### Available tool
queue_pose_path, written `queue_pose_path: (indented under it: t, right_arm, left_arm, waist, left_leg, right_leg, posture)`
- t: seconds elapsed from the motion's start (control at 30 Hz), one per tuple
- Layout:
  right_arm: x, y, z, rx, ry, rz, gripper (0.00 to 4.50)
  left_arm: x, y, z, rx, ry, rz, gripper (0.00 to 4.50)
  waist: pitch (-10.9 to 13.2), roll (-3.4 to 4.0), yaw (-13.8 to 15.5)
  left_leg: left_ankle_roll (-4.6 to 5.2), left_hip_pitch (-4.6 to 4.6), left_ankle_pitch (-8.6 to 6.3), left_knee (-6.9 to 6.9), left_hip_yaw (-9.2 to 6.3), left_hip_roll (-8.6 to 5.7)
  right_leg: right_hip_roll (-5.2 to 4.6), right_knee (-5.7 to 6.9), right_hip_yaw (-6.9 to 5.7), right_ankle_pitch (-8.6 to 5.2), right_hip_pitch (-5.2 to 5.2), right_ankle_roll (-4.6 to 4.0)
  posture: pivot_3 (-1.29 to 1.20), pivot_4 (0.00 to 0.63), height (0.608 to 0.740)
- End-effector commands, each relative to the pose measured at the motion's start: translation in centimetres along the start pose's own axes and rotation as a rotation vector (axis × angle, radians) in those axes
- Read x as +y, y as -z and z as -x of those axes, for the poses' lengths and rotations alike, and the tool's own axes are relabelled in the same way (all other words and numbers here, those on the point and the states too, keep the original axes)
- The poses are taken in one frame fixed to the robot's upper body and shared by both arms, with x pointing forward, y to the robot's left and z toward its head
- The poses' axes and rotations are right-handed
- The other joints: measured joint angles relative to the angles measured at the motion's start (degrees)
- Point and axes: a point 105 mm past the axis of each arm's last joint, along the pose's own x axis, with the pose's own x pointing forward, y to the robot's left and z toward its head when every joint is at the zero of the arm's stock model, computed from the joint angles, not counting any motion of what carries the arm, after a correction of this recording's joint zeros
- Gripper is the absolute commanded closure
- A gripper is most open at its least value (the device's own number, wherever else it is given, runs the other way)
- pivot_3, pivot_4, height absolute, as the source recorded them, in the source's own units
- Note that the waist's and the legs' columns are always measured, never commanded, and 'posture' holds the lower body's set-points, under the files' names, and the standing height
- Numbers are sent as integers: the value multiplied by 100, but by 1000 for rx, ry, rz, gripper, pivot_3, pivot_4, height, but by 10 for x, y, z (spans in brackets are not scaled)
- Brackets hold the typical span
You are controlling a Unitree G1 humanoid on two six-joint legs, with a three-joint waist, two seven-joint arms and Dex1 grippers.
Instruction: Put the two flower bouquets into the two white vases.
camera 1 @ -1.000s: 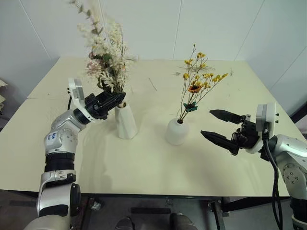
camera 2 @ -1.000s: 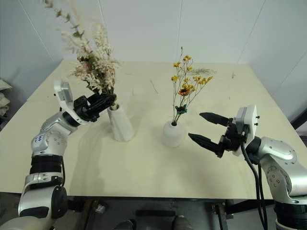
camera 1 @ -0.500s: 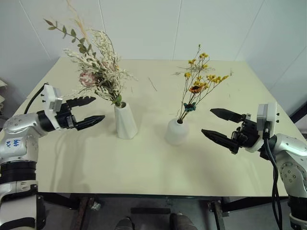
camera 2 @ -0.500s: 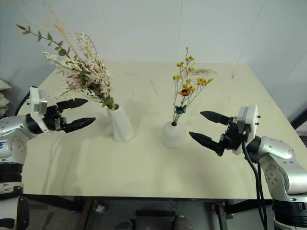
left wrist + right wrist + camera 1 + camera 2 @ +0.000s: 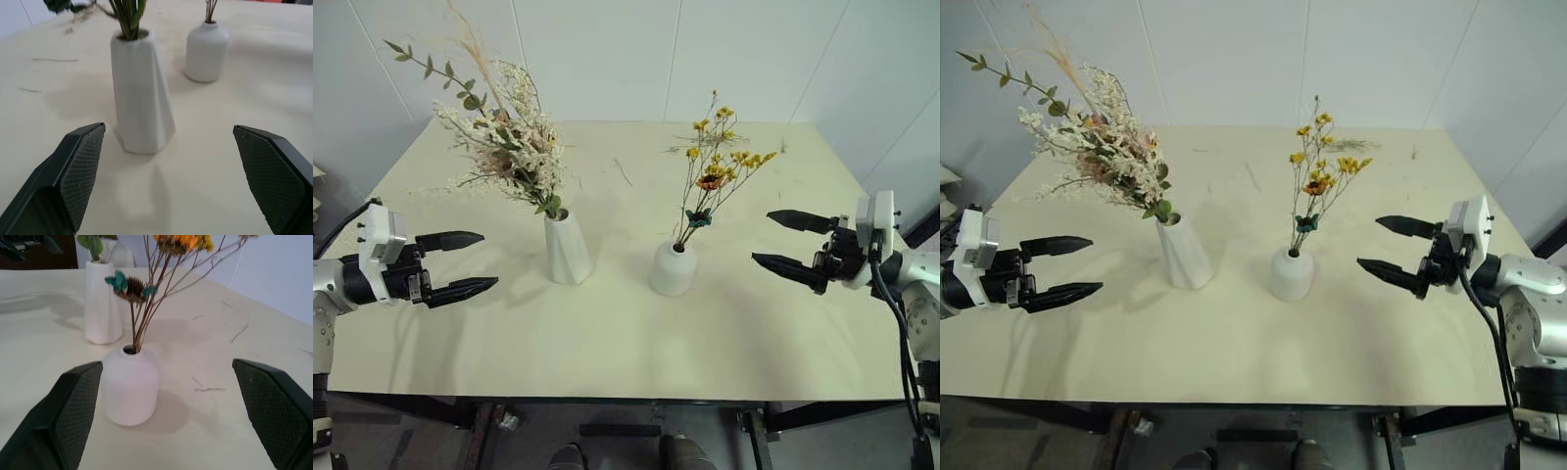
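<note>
The taller twisted white vase (image 5: 568, 248) stands left of centre on the table and holds the bushy bouquet (image 5: 504, 147) of cream and pink dried flowers, leaning left. To its right, the rounded white vase (image 5: 673, 269) holds the thin-stemmed bouquet (image 5: 717, 162) with yellow blossoms. My left gripper (image 5: 460, 263) hangs open well to the left of the tall vase, empty, pointing toward it. Off to the right of the round vase my right gripper (image 5: 790, 241) is open and empty too. In the wrist views each vase (image 5: 142, 93) (image 5: 129, 389) sits between wide-apart fingers, at a distance.
The cream table (image 5: 636, 333) carries a few loose twig scraps (image 5: 624, 172) behind the vases. White walls close the back. A dark gap runs along the table's right edge (image 5: 920, 230).
My left gripper let go of the bushy bouquet, opened wide and drew back to the left, away from the tall vase. The bouquet now leans left. My right gripper shifted rightward.
</note>
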Motion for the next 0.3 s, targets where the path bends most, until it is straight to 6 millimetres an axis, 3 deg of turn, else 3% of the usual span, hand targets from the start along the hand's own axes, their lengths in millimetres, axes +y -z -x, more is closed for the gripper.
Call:
queue_pose_path:
  t: [0.03,0.3]
  right_arm:
    - [-5,-3,2,9,-11,55,0]
    - [-13,15,5,67,-16,83,0]
  left_arm:
    - [-7,-12,5,-41,-11,-55,12]
    - [-13,-14,6,-56,-30,-63,12]
  waist:
    - [0,0,0]
    - [1,1,-15]
  left_leg:
    - [0,0,0,0,1,0]
    - [0,0,0,0,5,0]
  right_leg:
    - [0,0,0,0,0,0]
    - [0,0,1,2,-2,3]
  posture:
    - [0,150,740]
    - [0,150,740]
